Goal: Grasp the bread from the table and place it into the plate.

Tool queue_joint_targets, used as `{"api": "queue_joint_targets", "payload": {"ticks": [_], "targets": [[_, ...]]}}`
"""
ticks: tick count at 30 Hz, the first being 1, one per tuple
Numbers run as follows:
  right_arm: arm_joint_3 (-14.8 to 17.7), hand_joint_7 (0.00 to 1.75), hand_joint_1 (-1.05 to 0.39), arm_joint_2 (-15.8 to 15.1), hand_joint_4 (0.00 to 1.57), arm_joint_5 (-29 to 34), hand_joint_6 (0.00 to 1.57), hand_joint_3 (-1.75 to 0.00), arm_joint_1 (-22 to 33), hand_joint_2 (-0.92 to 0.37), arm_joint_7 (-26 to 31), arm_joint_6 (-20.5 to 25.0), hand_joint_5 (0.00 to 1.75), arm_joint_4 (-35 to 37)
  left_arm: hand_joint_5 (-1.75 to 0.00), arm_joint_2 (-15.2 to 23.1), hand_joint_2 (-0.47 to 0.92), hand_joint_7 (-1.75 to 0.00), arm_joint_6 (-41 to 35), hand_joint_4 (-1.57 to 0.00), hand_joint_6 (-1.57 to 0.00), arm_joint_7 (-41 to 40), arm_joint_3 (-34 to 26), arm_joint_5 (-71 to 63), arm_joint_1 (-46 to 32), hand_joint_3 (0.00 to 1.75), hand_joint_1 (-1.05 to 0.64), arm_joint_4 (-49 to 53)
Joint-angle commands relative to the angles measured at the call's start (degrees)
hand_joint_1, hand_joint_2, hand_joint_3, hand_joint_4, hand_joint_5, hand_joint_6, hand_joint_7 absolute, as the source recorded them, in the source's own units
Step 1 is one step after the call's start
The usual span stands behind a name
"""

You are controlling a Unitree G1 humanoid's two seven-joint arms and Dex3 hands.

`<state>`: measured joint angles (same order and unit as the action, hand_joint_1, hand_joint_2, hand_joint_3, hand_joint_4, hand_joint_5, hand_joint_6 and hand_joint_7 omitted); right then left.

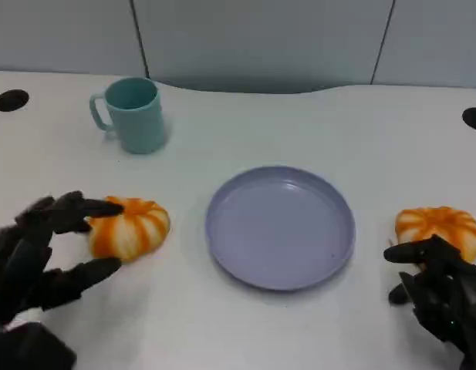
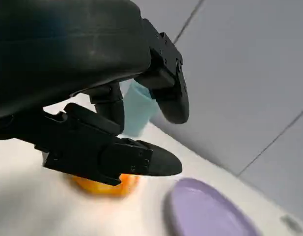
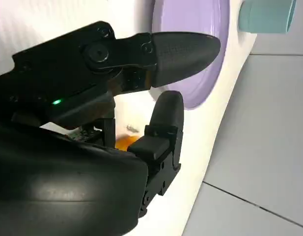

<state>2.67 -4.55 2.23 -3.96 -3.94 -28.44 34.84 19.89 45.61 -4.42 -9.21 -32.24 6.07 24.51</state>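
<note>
White table (image 1: 245, 324) under grey wall panels (image 1: 261, 38), striped orange bread (image 1: 129, 227) at plate's (image 1: 280, 227) nine o'clock beyond spread left hand (image 1: 37, 258) fingers, right hand (image 1: 442, 289) spread.

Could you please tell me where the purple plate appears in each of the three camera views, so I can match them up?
Head view: the purple plate lies at the centre of the table, between the two orange breads.
Left wrist view: the plate sits at the lower right, past the left robot hand.
Right wrist view: its rim shows at the top, behind the fingers.
Shared landmark: the teal mug.
</note>
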Motion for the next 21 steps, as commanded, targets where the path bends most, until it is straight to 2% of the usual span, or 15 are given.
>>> {"api": "queue_joint_targets", "payload": {"ticks": [1, 5, 9, 13, 21], "targets": [[0.1, 1.09, -0.26, -0.4, 0.55, -0.7, 0.51, -0.37, -0.8, -0.92, -0.6, -1.2, 1.49, 0.6, -0.52, 9.5, 0.92, -0.02, -12.3, -0.19, -0.45, -5.2, 3.6, -19.9, 4.8, 0.06, -0.57, -10.8], [0.0, 1.09, -0.27, -0.5, 0.55, -1.2, 0.50, -0.37, -0.6, -0.92, -1.4, -0.6, 1.50, 0.0, -0.37, 11.9, 0.90, 0.00, -19.1, -0.08, -0.31, 1.0, 10.6, -23.0, 11.9, 0.02, -0.68, -6.9], [0.2, 1.12, -0.26, -0.5, 0.48, -2.4, 0.48, -0.42, -0.1, -0.92, -3.0, 1.5, 1.49, -1.3, -0.29, 13.0, 0.87, 0.00, -21.1, 0.00, -0.24, 4.5, 16.7, -21.8, 18.8, 0.01, -0.73, 0.8], [0.3, 1.15, -0.23, -0.6, 0.47, -2.0, 0.47, -0.44, 0.0, -0.92, -3.0, 0.5, 1.49, -0.9, -0.16, 12.5, 0.86, 0.00, -21.7, 0.00, -0.17, 7.4, 23.1, -21.6, 27.2, 0.01, -0.75, 12.4], [0.2, 1.16, -0.23, -0.6, 0.46, -0.9, 0.44, -0.41, 0.7, -0.92, -2.0, 1.1, 1.46, -2.4, -0.12, 9.4, 0.86, 0.00, -23.4, 0.00, -0.15, 12.4, 30.6, -18.2, 37.0, 0.00, -0.79, 28.1]]}}
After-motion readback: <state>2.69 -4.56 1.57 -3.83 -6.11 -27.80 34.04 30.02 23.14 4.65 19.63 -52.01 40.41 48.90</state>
